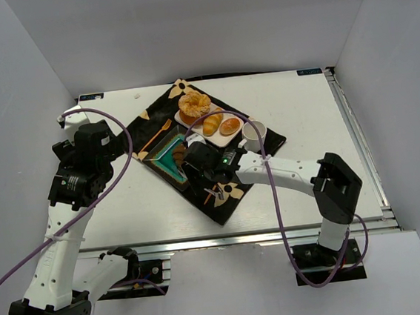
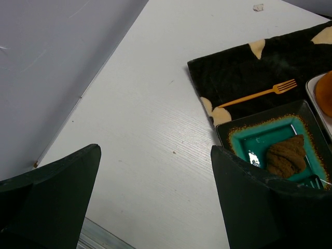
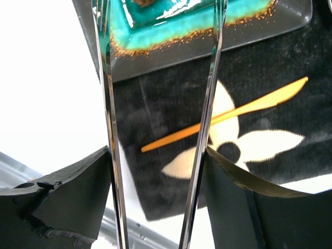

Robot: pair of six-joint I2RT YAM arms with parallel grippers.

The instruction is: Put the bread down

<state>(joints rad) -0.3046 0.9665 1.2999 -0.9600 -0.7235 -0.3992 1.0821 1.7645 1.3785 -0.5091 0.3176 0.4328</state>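
Note:
The bread (image 2: pixel 286 155), a small dark-brown ridged pastry, lies on the teal square plate (image 2: pixel 258 139) with a dark speckled rim. In the top view the bread (image 1: pixel 178 153) sits just left of my right gripper (image 1: pixel 199 162). In the right wrist view, my right gripper (image 3: pixel 156 150) is opening around metal tongs (image 3: pixel 209 104). The tongs' two arms stand apart and reach to the plate's near rim (image 3: pixel 207 41), with nothing between them. Only a sliver of the bread (image 3: pixel 142 2) shows at that view's top edge. My left gripper (image 2: pixel 155 149) hangs open over bare table, left of the plate.
A black cloth (image 1: pixel 222 201) with cream petals lies under the plate. An orange fork (image 2: pixel 259 94) and an orange knife (image 3: pixel 228 115) rest on it. Behind stand a white tray (image 1: pixel 185 119) with a golden ring bread (image 1: pixel 194 103) and two rolls (image 1: pixel 213 124), and a white cup (image 1: pixel 254 132).

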